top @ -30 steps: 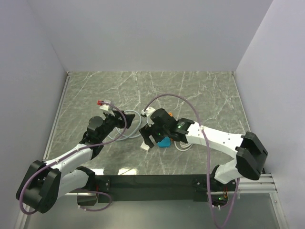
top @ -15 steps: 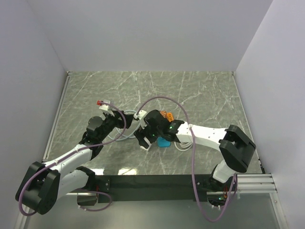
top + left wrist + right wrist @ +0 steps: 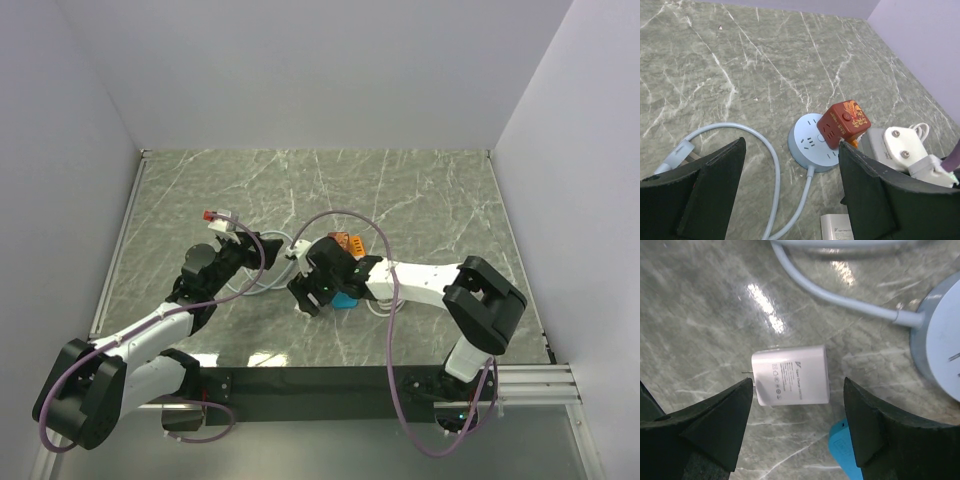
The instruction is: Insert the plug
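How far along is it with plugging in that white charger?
Nothing looks done yet. The white charger lies flat on the table, unheld. The right gripper hangs open just above it. The left gripper is open and empty, near the round socket. Remaining: grasp the charger, lift it, push it in.

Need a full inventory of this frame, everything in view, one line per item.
round socket hub: 1, light blue, table centre
hub cable: 1, light blue, loops left from the hub
cube adapter: 1, red, on top of the hub's right part
charger: 1, white, flat on the table
blue object: 1, bright blue, beside the charger, mostly hidden
white cable: 1, coiled right of the hub
table: 1, grey-green marble
left gripper: open, empty, near the hub
right gripper: open, above the charger
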